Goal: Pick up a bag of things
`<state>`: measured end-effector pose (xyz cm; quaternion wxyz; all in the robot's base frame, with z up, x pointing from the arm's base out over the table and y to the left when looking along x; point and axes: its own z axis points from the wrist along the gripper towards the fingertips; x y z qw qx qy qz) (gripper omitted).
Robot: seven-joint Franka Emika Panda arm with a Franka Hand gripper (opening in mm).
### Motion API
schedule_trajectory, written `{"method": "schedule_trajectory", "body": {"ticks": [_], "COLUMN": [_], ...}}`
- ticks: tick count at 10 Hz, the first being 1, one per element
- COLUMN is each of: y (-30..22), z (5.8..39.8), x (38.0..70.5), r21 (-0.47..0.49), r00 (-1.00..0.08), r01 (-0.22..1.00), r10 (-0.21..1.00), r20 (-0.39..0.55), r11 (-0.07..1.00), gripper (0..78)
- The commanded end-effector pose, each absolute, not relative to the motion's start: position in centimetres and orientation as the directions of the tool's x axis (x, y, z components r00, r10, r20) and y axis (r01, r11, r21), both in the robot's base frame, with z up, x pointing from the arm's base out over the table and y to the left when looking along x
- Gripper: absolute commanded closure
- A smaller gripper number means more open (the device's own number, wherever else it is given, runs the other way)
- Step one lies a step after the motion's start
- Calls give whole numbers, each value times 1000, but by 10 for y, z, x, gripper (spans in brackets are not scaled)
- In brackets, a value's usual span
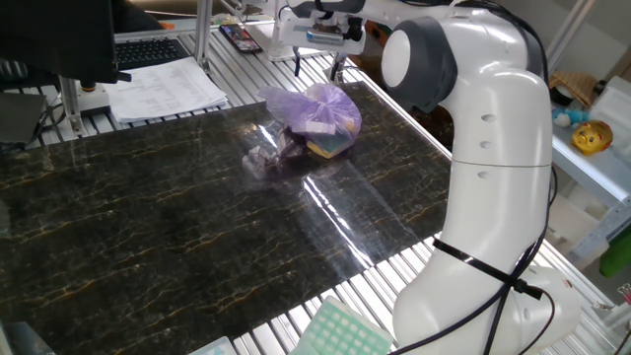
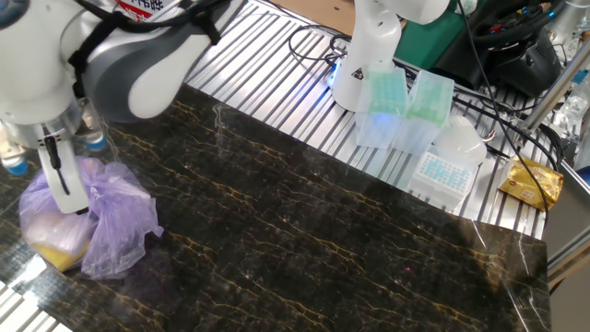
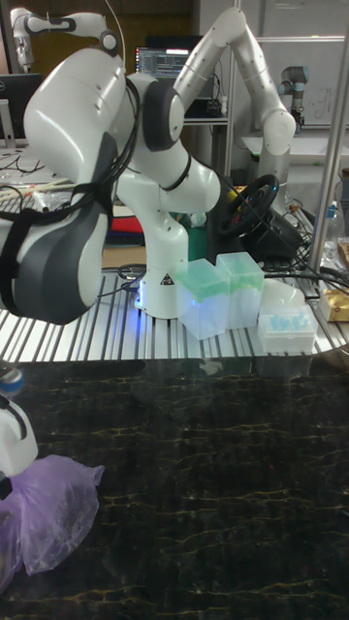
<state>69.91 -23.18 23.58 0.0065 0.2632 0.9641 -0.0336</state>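
Your bag of things (image 1: 317,115) sits on the dark marble-patterned table (image 1: 177,237), near its far edge in one fixed view, and it shows as a lumpy lilac heap (image 2: 83,221) at the lower left of the other fixed view. Through the plastic you can make out a white item and a yellow one, with something dark beside them. A greyish reflection of the bag shows on the table just beside it, on the side nearer the paper stack (image 1: 166,87). Your gripper (image 1: 315,67) hangs above the bag's top; in one fixed view the two dark fingers (image 1: 336,67) point down with a gap between them and nothing held, so the hand reads as released. In the other fixed view the hand's white body overlaps the top of the bag, but you cannot tell from there whether it touches the plastic. The tall fixed view shows only a corner of the bag (image 3: 48,509) at the lower left, with green-topped boxes (image 3: 218,291) standing on the slatted surface beyond the table.
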Motion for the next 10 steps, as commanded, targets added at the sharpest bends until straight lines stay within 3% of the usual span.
{"method": "schedule_trajectory", "body": {"ticks": [1,10], "y": [-235,-248], "z": [235,195], "x": [697,688], "r21": [-40,-39], "r00": [-850,-848], "r01": [527,530], "r10": [526,529], "r20": [-20,-32], "r11": [849,847], "gripper": [1,1]}}
